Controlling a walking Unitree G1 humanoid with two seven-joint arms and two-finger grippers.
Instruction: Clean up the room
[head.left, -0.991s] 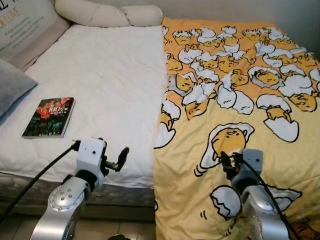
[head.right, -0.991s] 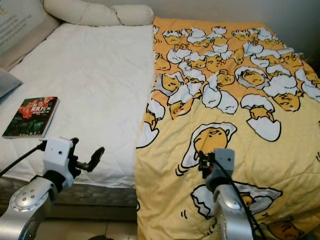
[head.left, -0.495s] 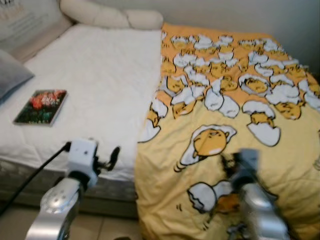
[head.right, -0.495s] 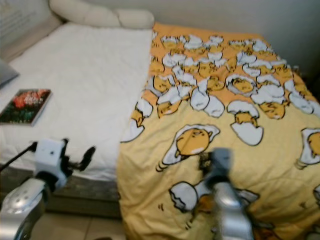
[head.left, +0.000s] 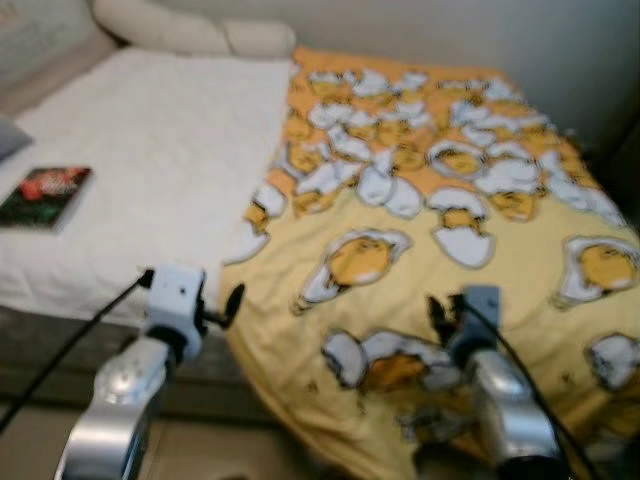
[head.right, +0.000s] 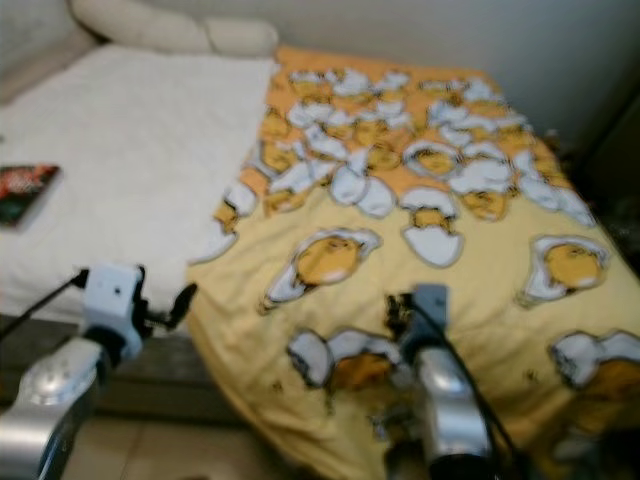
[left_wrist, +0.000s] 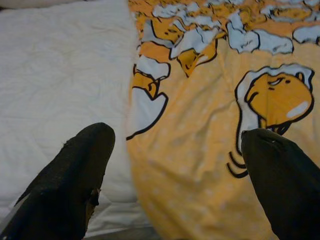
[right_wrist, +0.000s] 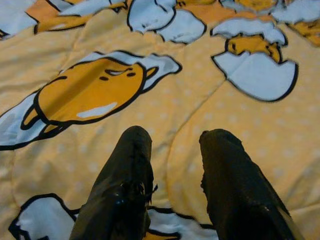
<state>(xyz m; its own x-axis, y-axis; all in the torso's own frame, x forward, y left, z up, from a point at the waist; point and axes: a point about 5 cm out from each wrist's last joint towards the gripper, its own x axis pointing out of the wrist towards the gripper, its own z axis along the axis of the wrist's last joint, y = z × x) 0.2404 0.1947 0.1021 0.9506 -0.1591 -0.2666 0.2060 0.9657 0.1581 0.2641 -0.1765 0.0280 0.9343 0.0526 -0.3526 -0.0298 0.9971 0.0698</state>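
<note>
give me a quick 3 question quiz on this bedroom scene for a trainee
1. True or false: the book lies on the yellow egg-print blanket.
2. Multiple choice: what is the left pincer pointed at? A) the pillows B) the blanket's edge where it meets the white mattress C) the floor
3. Fill in: the right pincer hovers over the ____, holding nothing.

Key
1. False; the book rests on the white mattress, well apart from the blanket.
2. B; its fingers are spread wide, one over the mattress and one over the blanket.
3. blanket; its fingers stand a little apart.
</note>
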